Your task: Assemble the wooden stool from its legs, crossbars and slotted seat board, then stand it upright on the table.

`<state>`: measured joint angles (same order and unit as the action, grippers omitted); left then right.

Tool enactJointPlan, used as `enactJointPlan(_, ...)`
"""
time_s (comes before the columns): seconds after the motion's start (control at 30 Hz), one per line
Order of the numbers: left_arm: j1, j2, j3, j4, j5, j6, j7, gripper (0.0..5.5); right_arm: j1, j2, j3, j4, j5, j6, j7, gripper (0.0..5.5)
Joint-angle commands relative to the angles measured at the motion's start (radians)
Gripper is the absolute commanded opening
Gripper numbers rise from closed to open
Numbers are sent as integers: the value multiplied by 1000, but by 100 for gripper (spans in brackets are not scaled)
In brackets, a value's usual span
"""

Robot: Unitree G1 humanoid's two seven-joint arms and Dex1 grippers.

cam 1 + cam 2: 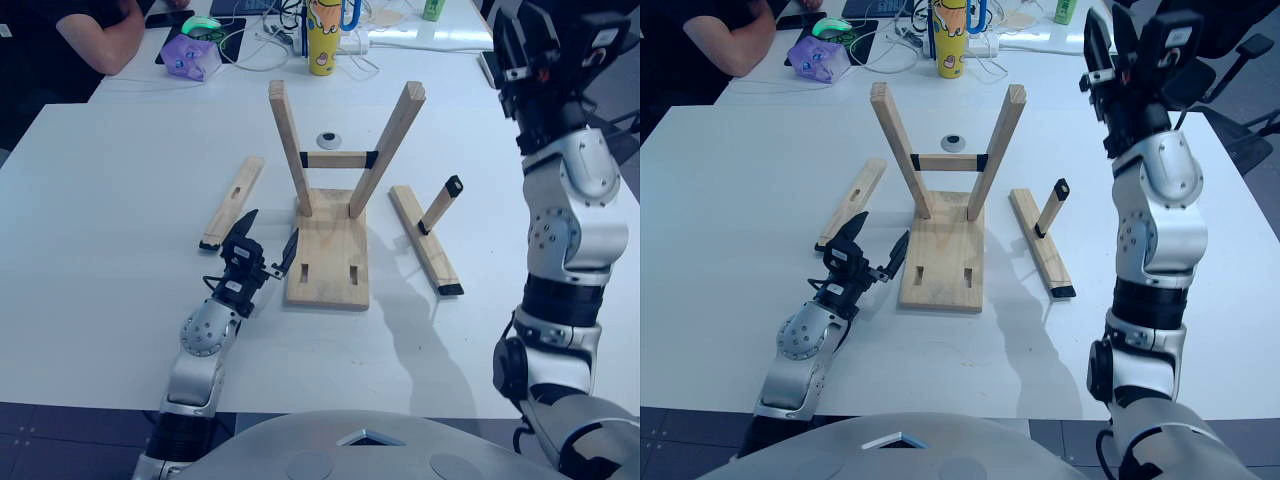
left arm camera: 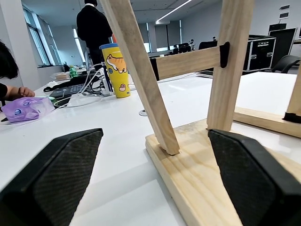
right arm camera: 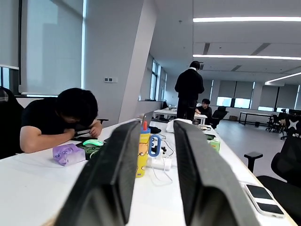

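Observation:
The slotted seat board lies flat mid-table. Two legs stand tilted in its far slots, joined by a crossbar; its two near slots are bare. A loose leg lies to the left. Another leg lies to the right with a short crossbar sticking up from it. My left gripper rests low at the board's near-left edge, open and holding nothing; its pads frame the board's corner. My right gripper is raised high at the far right, its fingers slightly apart with nothing between.
A small white round piece lies behind the standing legs. On the far table stand a yellow cup and a purple pouch among cables. A person leans on the far-left table. A phone lies near the right edge.

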<state>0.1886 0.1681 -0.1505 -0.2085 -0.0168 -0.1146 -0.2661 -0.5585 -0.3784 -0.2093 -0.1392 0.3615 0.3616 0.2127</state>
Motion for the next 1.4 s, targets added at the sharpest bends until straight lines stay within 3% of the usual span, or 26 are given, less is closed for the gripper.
enactJointPlan(0.03,-27,1,-6,15,11,20,-3,416,38,22,-9,20,11,49,-13,61)
enactJointPlan(0.17,-24,0,-1,21,14,17,5,416,34,31,-6,-1,9,50,-10,6)
enactJointPlan(0.37,-22,1,3,30,16,12,7,416,9,33,-11,-54,-16,-36,-8,1)
enactJointPlan(0.67,-46,18,18,23,4,22,-8,416,363,108,83,38,-71,148,-57,1)
enactJointPlan(1.2,-34,-6,22,41,17,3,16,416,211,85,90,74,-95,78,-7,1)
enactJointPlan(1.4,-32,-10,19,51,17,-2,20,416,116,102,22,4,-86,-135,-21,1)
